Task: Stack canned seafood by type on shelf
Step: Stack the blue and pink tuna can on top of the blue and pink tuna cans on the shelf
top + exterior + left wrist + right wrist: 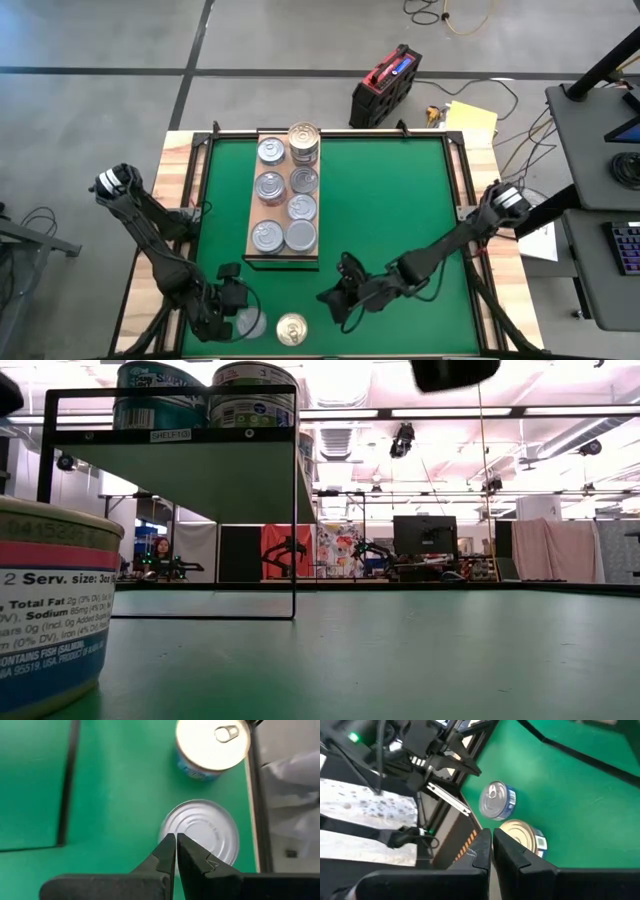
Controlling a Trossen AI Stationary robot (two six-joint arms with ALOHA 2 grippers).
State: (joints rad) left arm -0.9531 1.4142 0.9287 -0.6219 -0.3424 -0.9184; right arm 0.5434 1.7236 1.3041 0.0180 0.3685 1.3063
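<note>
Reaching low over the mat's near edge, the left gripper hangs with fingers pressed together (gripping nothing) just above a silver-lidded can; a gold-lidded can lies beyond. The right gripper, likewise closed and empty, points at both cans. Farther off, the shelf carries the remaining tins.

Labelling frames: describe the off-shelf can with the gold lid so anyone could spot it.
Start at the green mat, near edge, below the wooden shelf. Two cans sit there beside the left gripper. The gold-lidded can is the one farther from it; its neighbour, the silver-lidded can, has a blue label.
</note>
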